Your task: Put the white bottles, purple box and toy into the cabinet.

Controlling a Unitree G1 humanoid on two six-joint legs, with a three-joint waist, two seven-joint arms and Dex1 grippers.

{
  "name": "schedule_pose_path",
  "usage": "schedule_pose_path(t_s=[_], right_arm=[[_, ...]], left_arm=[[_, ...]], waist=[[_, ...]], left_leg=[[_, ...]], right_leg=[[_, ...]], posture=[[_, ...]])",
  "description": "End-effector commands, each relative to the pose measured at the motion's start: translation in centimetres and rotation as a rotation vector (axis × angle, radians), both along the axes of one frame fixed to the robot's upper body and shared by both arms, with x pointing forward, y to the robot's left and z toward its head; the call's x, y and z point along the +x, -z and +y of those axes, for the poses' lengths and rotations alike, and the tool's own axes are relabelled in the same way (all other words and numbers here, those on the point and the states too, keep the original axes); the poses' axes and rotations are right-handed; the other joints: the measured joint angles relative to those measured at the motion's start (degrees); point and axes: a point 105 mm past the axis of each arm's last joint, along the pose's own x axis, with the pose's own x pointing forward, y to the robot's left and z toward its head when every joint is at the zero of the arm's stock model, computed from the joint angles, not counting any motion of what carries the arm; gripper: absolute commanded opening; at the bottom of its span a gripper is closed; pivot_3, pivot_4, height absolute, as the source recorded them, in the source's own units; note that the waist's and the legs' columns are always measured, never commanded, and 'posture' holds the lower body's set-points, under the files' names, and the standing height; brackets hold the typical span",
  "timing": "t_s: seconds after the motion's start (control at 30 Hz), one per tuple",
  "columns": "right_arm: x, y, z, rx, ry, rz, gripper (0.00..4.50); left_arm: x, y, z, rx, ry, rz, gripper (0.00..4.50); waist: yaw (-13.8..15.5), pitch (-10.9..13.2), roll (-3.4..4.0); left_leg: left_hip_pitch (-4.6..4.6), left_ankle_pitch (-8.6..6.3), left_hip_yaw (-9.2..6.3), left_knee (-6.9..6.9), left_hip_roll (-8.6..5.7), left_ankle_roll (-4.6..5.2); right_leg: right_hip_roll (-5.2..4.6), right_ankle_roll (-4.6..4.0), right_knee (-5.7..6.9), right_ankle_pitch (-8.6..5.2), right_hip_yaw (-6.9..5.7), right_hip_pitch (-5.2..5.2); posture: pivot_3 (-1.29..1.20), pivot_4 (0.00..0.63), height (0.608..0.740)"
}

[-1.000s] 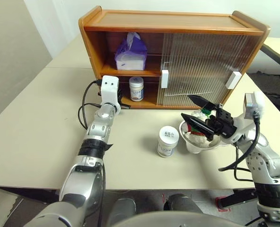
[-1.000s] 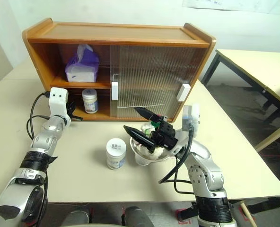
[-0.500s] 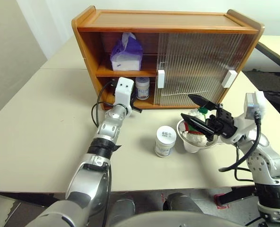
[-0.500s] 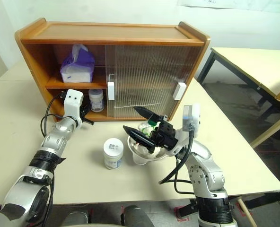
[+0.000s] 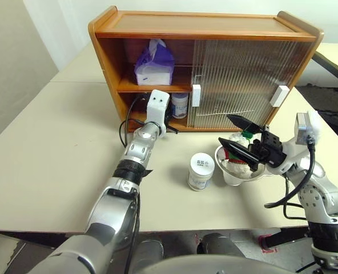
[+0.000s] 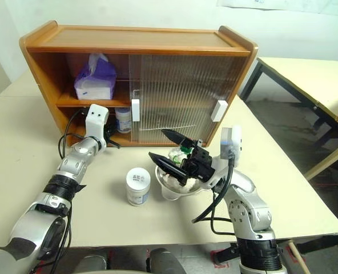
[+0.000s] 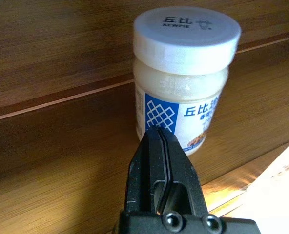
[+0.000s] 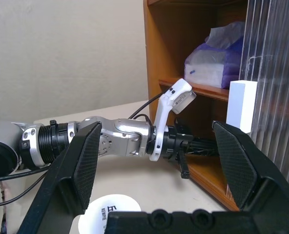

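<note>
A round white jar (image 7: 183,73) with a smooth lid sits on the wooden shelf (image 7: 61,161). Left fingers (image 7: 159,161) are pinched closed and empty; right fingers (image 8: 86,161) are wide open.

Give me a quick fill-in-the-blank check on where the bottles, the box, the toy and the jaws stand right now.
1. The purple box sits on the cabinet's ____ shelf.
2. One white bottle is on the lower shelf; the other white bottle stands on the ____.
3. The toy lies in a ____.
4. The left gripper's jaws are ____; the right gripper's are open.

Missing words: upper; table; bowl; shut
</note>
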Motion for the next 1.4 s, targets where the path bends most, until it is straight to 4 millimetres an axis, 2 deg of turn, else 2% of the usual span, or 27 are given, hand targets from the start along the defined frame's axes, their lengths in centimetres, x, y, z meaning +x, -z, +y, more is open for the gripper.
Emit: schedule_pose_path(t_s=[0.03,0.2,0.4,0.5,0.6,0.73,0.87,0.9,1.03,1.17,1.3,1.4], right_arm=[[-0.1,0.2,-0.4,-0.012,0.013,-0.001,4.5],[-0.2,0.4,-0.5,-0.018,0.016,0.001,4.5],[0.2,1.0,-1.1,-0.049,0.039,0.002,4.5],[0.3,1.1,-1.1,-0.05,0.038,0.006,4.5],[0.3,1.0,-1.1,-0.049,0.037,0.005,4.5],[0.4,1.0,-1.2,-0.051,0.035,0.005,4.5],[0.5,1.0,-1.3,-0.054,0.035,0.002,4.5],[0.5,1.0,-1.3,-0.059,0.033,-0.002,4.5],[0.3,1.5,-1.3,-0.112,0.03,-0.02,4.5],[0.4,1.4,-1.7,-0.117,0.042,-0.025,4.5],[0.6,1.3,-2.0,-0.129,0.047,-0.024,4.5],[0.7,1.1,-2.3,-0.138,0.051,-0.028,4.5]], left_arm=[[-0.2,-0.3,-0.1,-0.002,0.009,-0.012,0.06],[-1.8,-0.2,1.3,-0.005,0.005,-0.011,0.06],[-5.8,-0.2,3.5,-0.056,0.123,-0.009,0.06],[-7.6,-0.8,4.8,-0.125,0.21,-0.008,0.56],[-9.3,-1.5,5.3,-0.12,0.339,-0.018,1.51],[-12.3,-0.1,7.2,-0.002,0.544,0.08,2.97],[-14.2,0.3,5.5,-0.038,0.727,0.126,4.31],[-14.6,0.3,5.0,-0.039,0.771,0.128,4.47],[-15.2,0.8,3.8,-0.031,0.867,0.14,4.47],[-15.5,1.1,1.5,-0.049,0.97,0.122,4.47],[-16.0,2.1,0.6,-0.028,1.026,0.166,4.47],[-16.3,1.8,-0.1,-0.066,1.063,0.165,4.47]], waist=[[-0.11,0.0,0.0],[-0.59,0.0,0.0],[-1.0,0.0,0.0],[-0.79,0.01,0.0],[-0.69,0.01,-0.01],[-0.59,0.0,0.01],[-0.2,-0.03,0.11],[-0.15,-0.03,0.11],[-0.48,-0.05,0.14],[-0.61,-0.06,0.17],[-0.92,-0.07,0.19],[-1.13,-0.07,0.19]], left_leg=[[0.0,0.0,0.0,0.0,0.0,0.0],[-0.01,0.0,0.02,-0.02,-0.01,0.0],[0.01,-0.03,0.03,-0.14,-0.02,-0.03],[0.0,-0.06,0.0,-0.15,-0.01,-0.01],[0.02,-0.18,-0.04,-0.16,0.01,-0.22],[0.05,-0.3,-0.13,-0.19,0.04,-0.38],[-0.02,-0.37,-0.2,-0.25,0.09,-0.44],[-0.04,-0.39,-0.21,-0.24,0.09,-0.43],[-0.22,-0.45,-0.18,-0.24,0.14,-0.43],[-0.24,-0.45,-0.17,-0.23,0.17,-0.43],[-0.23,-0.45,-0.12,-0.18,0.16,-0.42],[-0.24,-0.45,-0.12,-0.19,0.16,-0.41]], right_leg=[[0.0,0.02,0.0,-0.01,0.0,0.0],[0.0,0.03,0.0,-0.04,0.0,0.0],[0.0,-0.13,0.0,-0.13,-0.02,-0.05],[0.0,-0.43,0.01,0.04,-0.01,-0.08],[0.0,-0.76,0.16,0.07,-0.01,-0.18],[0.0,-0.92,0.35,-0.02,-0.01,-0.34],[-0.03,-1.01,0.37,-0.04,-0.02,-0.49],[-0.07,-1.02,0.37,-0.05,-0.02,-0.56],[-0.1,-1.1,0.39,0.0,-0.06,-0.75],[-0.08,-1.1,0.39,0.0,-0.13,-0.74],[-0.08,-1.03,0.38,0.0,-0.11,-0.7],[-0.08,-0.98,0.38,-0.01,-0.11,-0.7]], posture=[[-0.17,0.001,0.74],[-0.17,0.002,0.74],[-0.15,0.006,0.74],[-0.15,0.009,0.74],[-0.14,0.01,0.74],[-0.15,0.008,0.74],[-0.15,0.006,0.74],[-0.15,0.006,0.74],[-0.16,0.004,0.74],[-0.16,0.004,0.74],[-0.17,0.002,0.74],[-0.18,0.001,0.74]])
